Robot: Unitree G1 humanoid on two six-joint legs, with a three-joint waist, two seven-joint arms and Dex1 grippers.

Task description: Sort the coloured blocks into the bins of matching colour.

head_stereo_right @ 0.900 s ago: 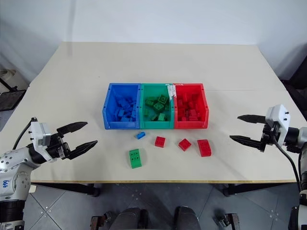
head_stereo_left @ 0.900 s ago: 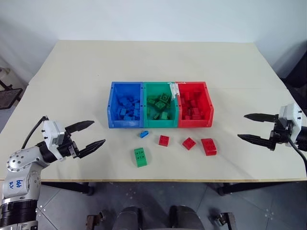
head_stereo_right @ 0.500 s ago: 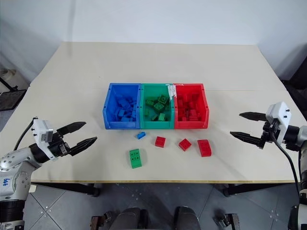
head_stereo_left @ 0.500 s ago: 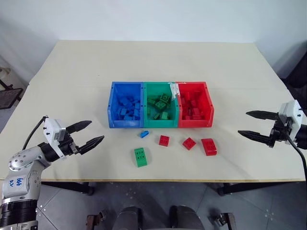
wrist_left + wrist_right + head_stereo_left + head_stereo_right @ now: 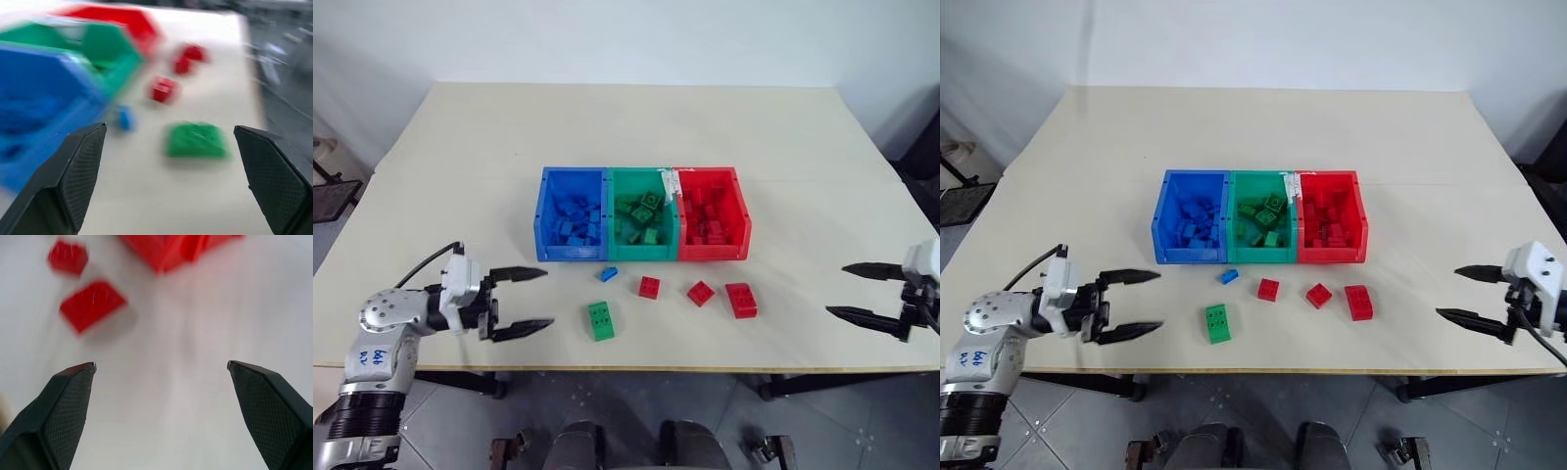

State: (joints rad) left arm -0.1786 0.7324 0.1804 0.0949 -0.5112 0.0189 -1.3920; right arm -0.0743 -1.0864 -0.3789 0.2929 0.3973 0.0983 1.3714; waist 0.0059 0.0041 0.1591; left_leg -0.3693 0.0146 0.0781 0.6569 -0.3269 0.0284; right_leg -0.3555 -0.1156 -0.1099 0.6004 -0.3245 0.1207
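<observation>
Three joined bins sit mid-table: blue [image 5: 570, 253], green [image 5: 643, 253], red [image 5: 713, 253], each holding bricks of its own colour. In front of them lie loose blocks: a tiny blue one [image 5: 608, 274], two small red ones [image 5: 649, 287] [image 5: 700, 293], a larger red one [image 5: 740, 300] and a green one [image 5: 601, 320]. My left gripper [image 5: 549, 297] is open and empty, pointing right, a short way left of the green block [image 5: 196, 140]. My right gripper [image 5: 836, 289] hangs open and empty near the table's right front, well right of the larger red block [image 5: 93, 305].
The pale table [image 5: 626, 137] stretches bare behind the bins and on both sides. Its front edge runs just below the loose blocks and both grippers. Grey floor lies beyond that edge.
My left gripper has swung in to the right, closer to the green block. My right gripper has drawn back to the right and lower, away from the red blocks. Both stayed open.
</observation>
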